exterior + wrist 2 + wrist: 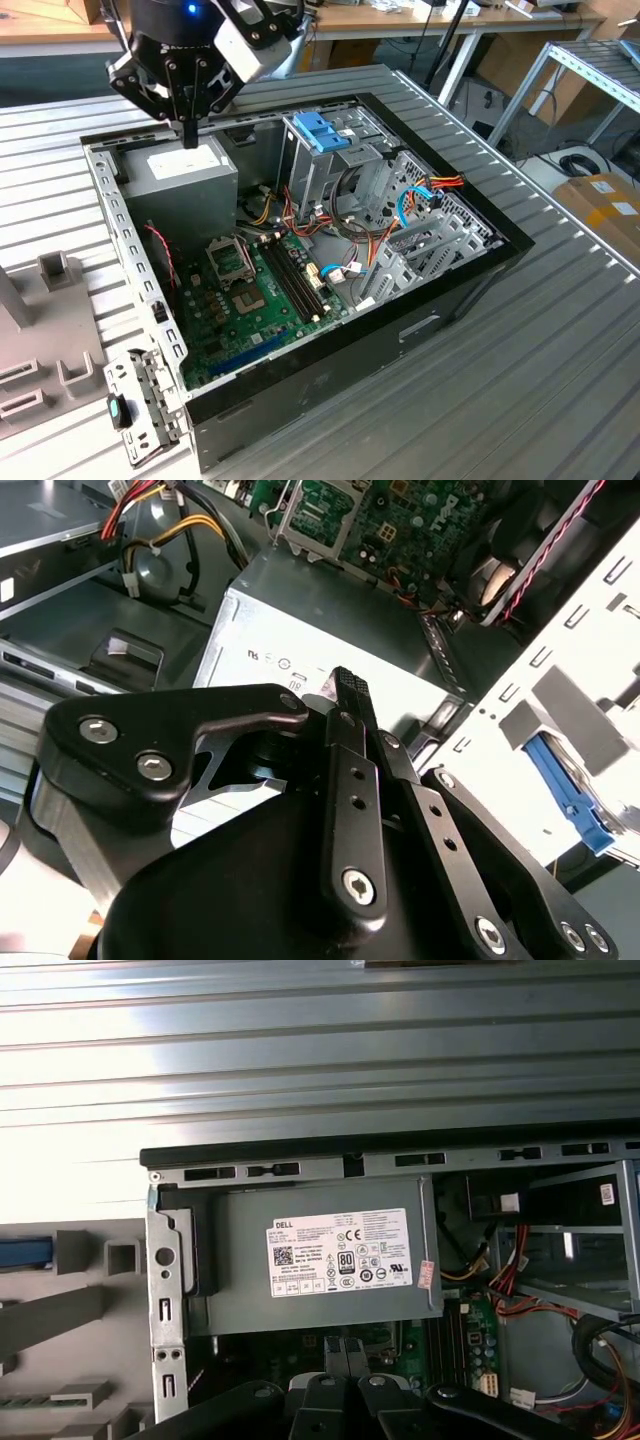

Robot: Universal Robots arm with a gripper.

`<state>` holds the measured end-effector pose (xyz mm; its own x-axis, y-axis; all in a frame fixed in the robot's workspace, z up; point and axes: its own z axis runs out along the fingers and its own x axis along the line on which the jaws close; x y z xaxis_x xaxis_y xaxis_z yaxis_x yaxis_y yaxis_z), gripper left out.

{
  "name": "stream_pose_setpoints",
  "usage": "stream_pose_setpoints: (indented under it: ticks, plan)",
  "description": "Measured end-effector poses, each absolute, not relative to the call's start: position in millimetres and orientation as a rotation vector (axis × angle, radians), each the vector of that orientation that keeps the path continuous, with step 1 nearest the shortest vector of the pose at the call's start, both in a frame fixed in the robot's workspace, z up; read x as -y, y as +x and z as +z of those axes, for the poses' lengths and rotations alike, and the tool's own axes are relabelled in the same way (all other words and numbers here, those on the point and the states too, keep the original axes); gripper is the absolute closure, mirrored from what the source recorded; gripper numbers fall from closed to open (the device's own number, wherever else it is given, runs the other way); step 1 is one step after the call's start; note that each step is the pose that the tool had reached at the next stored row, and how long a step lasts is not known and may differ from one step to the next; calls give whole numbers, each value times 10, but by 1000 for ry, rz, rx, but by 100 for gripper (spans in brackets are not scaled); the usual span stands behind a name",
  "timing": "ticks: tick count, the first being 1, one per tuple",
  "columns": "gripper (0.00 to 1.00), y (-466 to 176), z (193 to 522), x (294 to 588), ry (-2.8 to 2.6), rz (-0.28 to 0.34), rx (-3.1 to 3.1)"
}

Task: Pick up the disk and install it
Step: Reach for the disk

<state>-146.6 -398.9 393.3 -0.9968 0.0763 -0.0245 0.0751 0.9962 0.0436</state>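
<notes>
Spanning the scene, the slatted worktop (560, 380) carried an open computer case (330, 350). Inside it, the grey power-supply box (185, 180) lay just under the tool (190, 133), whose fingers were pressed together and empty. The disk (25, 1250) seemed to be the blue-edged piece on the grey fixture (90, 1310) beside the case, in the first wrist view. Judged rigid, dense and shock-sensitive; best gripped across its rails.
</notes>
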Motion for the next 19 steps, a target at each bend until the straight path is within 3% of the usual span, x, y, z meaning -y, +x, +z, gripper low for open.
stream_pose_setpoints:
  ticks: [19]
  plan:
    - [89,-1533,3933,3989,118,66,-3112]
